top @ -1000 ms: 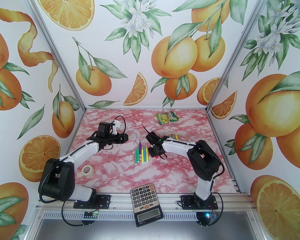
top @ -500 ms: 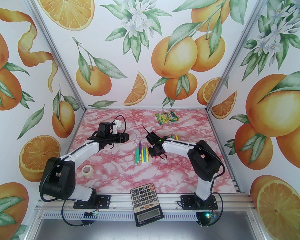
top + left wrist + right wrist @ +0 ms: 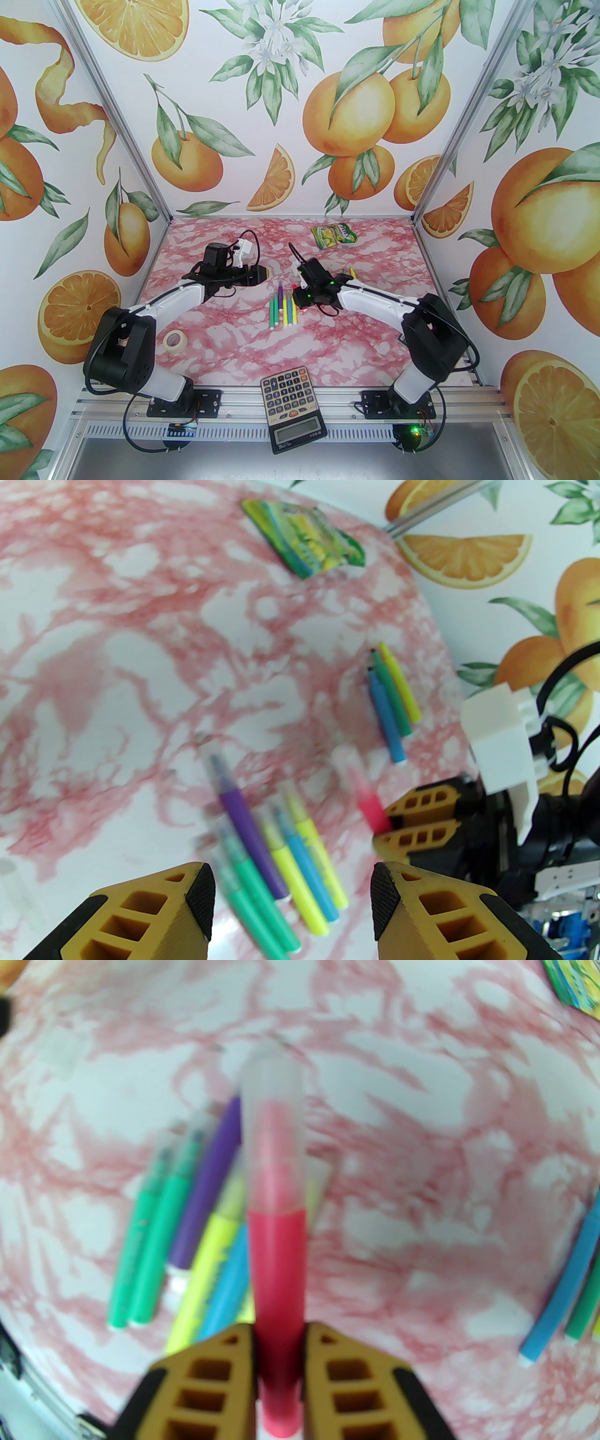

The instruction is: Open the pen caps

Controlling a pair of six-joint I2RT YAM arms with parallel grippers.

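Fingers [image 3: 211,1372] of the right gripper [image 3: 279,1335] pinch the pink pen [image 3: 276,1260] low on its barrel, leaving the clear pen cap [image 3: 274,1124] free and pointing out in front of the left gripper [image 3: 290,892], whose fingers [image 3: 154,911] stand spread, likely ready to close on it and pull. The other capped pens [image 3: 283,309] lie in a row on the table [image 3: 234,337] beneath. A second ago the right gripper sat low beside that row; it has since lifted and turned the pen leftward, and the left arm has edged closer
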